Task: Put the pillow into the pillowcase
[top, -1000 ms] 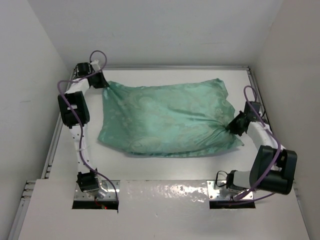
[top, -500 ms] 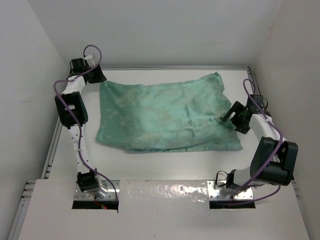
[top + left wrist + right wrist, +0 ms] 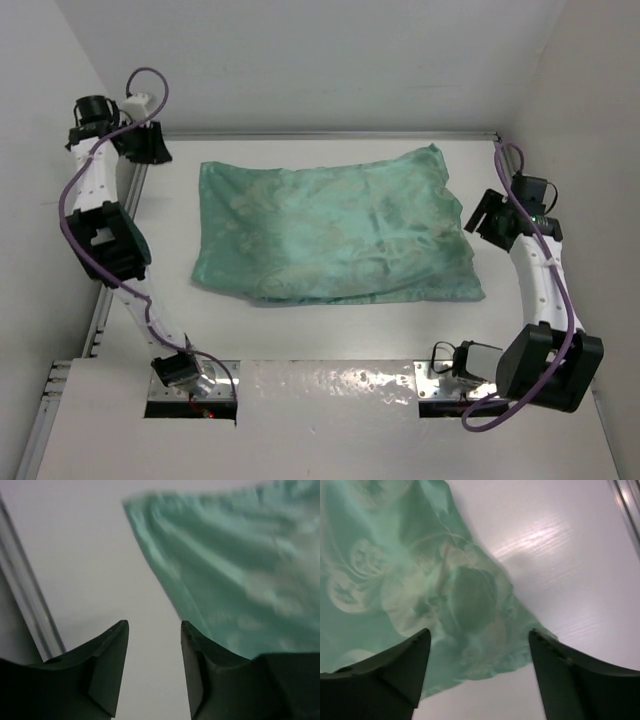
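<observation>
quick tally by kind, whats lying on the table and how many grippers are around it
pillowcase, sea-green side up: 1
grippers: 2, the left gripper and the right gripper, both open and off the fabric
bare pillow in view: 0
total: 3
</observation>
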Motion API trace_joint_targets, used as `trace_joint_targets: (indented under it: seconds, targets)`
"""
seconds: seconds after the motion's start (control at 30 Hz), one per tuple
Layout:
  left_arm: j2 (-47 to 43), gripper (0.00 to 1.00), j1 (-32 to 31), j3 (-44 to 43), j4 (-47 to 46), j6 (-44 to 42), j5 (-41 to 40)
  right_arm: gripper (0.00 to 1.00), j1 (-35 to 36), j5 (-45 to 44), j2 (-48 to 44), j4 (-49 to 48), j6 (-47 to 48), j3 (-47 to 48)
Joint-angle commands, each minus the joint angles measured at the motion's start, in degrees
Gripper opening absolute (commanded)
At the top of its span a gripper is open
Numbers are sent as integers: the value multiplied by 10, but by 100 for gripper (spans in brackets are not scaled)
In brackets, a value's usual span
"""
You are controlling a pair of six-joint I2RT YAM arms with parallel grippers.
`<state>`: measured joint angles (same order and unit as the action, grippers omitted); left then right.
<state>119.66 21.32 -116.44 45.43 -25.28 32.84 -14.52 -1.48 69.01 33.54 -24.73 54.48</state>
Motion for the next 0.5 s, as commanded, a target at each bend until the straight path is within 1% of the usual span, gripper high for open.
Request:
trace_joint_targets:
  seconds: [0.0,0.03,0.07,0.1,0.13,0.17,0.2,0.23,0.3,0.33,0.37,0.4,0.47]
  targets:
    - [-56,45,0,138,250,-216,8,83,0,-46,5,64,-19,-11]
    - [-88,52,0,181,270,-301,8,87,-1,-58,-19,64,-29,-40]
    - [-106,54,0,271,264,-327,-18,89,-2,-63,-37,46,-40,-59]
    - [-128,55,0,317,246,-349,-37,90,-3,-72,-55,34,-48,-82]
    - [-175,57,0,408,191,-378,-78,90,-4,-77,-85,11,-65,-129]
    - [-195,58,0,445,169,-391,-90,89,-5,-78,-96,0,-69,-148]
    - [-214,60,-1,469,157,-410,-97,89,-5,-73,-103,-10,-71,-183]
    - [-212,64,0,494,143,-410,-97,89,-5,-69,-108,-31,-72,-198]
    - [-202,72,0,503,142,-416,-79,90,-5,-61,-106,-54,-71,-222]
    - [-202,81,0,508,132,-414,-56,90,-5,-63,-102,-74,-68,-240]
    - [-203,82,0,510,125,-406,-46,91,-5,-63,-96,-86,-67,-249]
    - [-203,86,0,512,118,-402,-38,93,-5,-68,-93,-105,-69,-268]
    - [-198,88,-1,519,97,-385,-25,95,-5,-68,-79,-123,-76,-285]
